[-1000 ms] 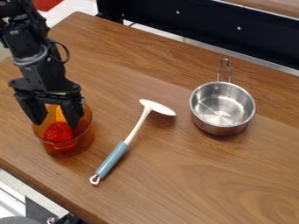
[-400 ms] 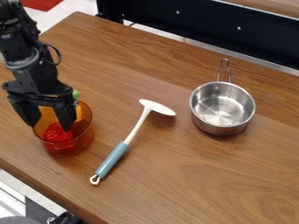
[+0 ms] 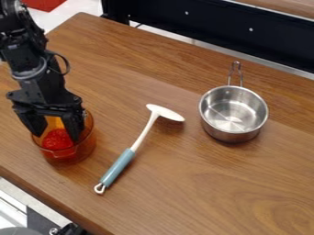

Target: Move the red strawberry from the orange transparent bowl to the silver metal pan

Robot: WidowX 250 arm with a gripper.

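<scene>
While the end effector point(image 3: 57, 136) hangs wide open at the bowl's point(image 3: 85, 148) mouth, it seems lined up over the red thing point(image 3: 58, 140) inside. Grasping that would likely call for fitting down within the walls, then closing. Rounded, the red thing shows no clear long axis or pointing end. Nearby on the table point(image 3: 202, 183), the masher point(image 3: 118, 166) lies slantwise, handle toward the near edge.

A white utensil point(image 3: 122, 164) with a blue-grey handle lies slantwise on the wooden table point(image 3: 202, 188). Well apart, a steel pot point(image 3: 235, 133) stands upright, handle toward a black beam point(image 3: 202, 25) behind. Something red point(image 3: 44, 3) shows at upper left.
</scene>
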